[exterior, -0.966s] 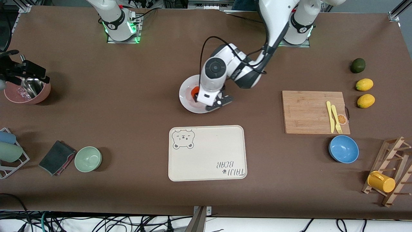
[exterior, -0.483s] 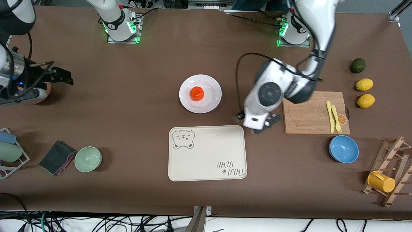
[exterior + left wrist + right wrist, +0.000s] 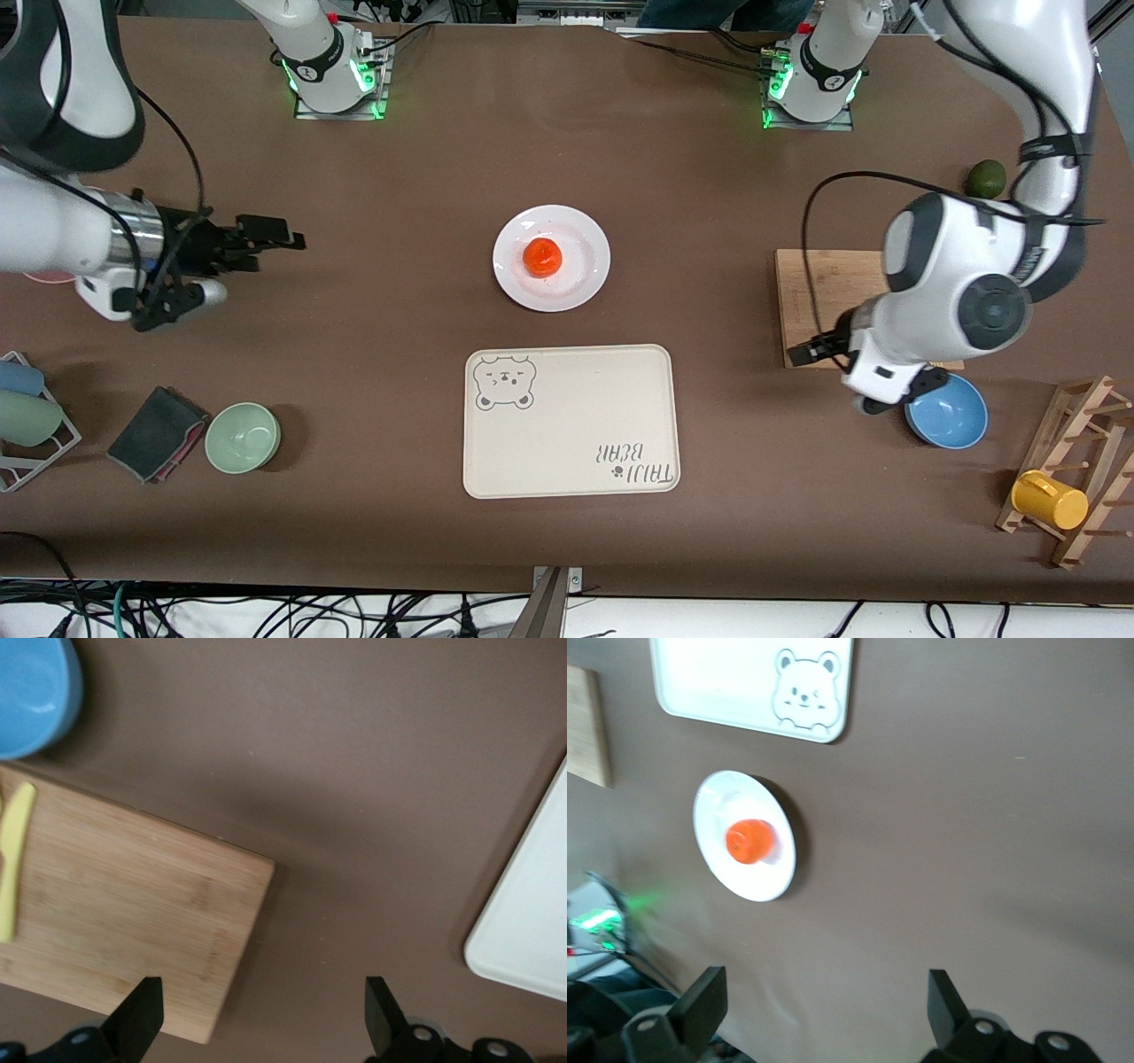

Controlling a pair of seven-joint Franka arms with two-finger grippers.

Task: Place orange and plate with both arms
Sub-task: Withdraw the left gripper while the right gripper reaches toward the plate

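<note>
The orange [image 3: 541, 256] sits on the white plate [image 3: 586, 249] in the middle of the table, farther from the front camera than the bear tray. Nothing touches them. My left gripper [image 3: 846, 377] is open and empty over the cutting board's corner, between the board and the blue bowl; its wrist view [image 3: 261, 1014] shows bare table and the board's edge between its fingers. My right gripper [image 3: 248, 263] is open and empty over bare table toward the right arm's end, well apart from the plate. The right wrist view [image 3: 824, 1005] shows the orange [image 3: 749, 840] on the plate [image 3: 716, 806] farther off.
The cream bear tray [image 3: 567, 421] lies nearer the front camera than the plate. The cutting board [image 3: 824, 301], a blue bowl [image 3: 952, 416], a lime [image 3: 985, 179] and a rack with a yellow cup [image 3: 1050, 501] are at the left arm's end. A green bowl [image 3: 242, 437] and a cloth [image 3: 155, 434] are at the right arm's end.
My left gripper let go of the orange on the plate and swung away to the cutting board. My right gripper moved from the pink bowl toward the middle of the table.
</note>
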